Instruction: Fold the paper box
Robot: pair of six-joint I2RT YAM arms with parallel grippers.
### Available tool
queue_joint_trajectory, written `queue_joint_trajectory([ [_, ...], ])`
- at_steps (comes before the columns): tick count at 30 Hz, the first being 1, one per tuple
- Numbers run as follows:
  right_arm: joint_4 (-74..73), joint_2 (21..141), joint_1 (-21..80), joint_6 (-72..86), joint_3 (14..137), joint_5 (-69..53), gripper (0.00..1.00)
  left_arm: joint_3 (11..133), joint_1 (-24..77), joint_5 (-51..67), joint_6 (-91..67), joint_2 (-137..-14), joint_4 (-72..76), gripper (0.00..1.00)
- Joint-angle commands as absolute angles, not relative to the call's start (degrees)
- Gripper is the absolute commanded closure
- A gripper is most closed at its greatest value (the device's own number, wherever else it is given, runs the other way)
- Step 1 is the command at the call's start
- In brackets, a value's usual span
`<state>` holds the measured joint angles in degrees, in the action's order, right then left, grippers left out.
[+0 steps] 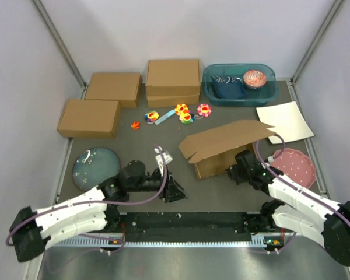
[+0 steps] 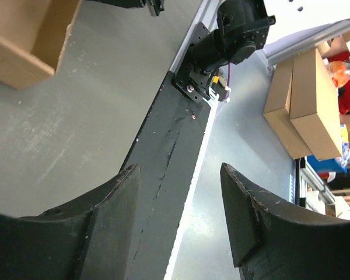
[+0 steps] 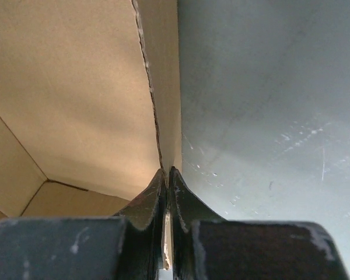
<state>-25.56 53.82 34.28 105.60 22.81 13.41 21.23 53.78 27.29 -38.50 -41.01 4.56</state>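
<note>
The paper box, plain brown cardboard, stands partly formed in the middle right of the table, its lid raised and slanting with tabs at the left end. My right gripper is at its near right side, shut on a thin cardboard wall of the box; the fingertips pinch the edge. The box's inner surface fills the left of the right wrist view. My left gripper is open and empty, raised near the table's front, left of the box; a corner of the box shows in its view.
Four ready-made brown boxes stand at the back left. A teal bin, a white sheet, a pink plate, a blue-grey plate and small colourful toys surround the box.
</note>
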Motion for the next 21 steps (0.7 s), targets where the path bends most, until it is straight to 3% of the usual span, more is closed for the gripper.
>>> queue_joint_trajectory([
  [1, -21.4, 54.6, 35.3, 105.2, 22.5, 15.6, 1.0, 28.3, 55.9, 26.5, -35.6, -51.7, 17.0, 0.38],
  [12, -20.0, 51.2, 38.1, 101.4, 17.5, 14.5, 1.0, 53.0, 54.3, 10.4, -30.9, -75.7, 9.9, 0.36],
  [21, -23.2, 44.8, 42.1, 99.4, 16.7, 13.8, 1.0, 57.7, 50.2, 10.4, -36.5, -85.8, 11.1, 0.36],
])
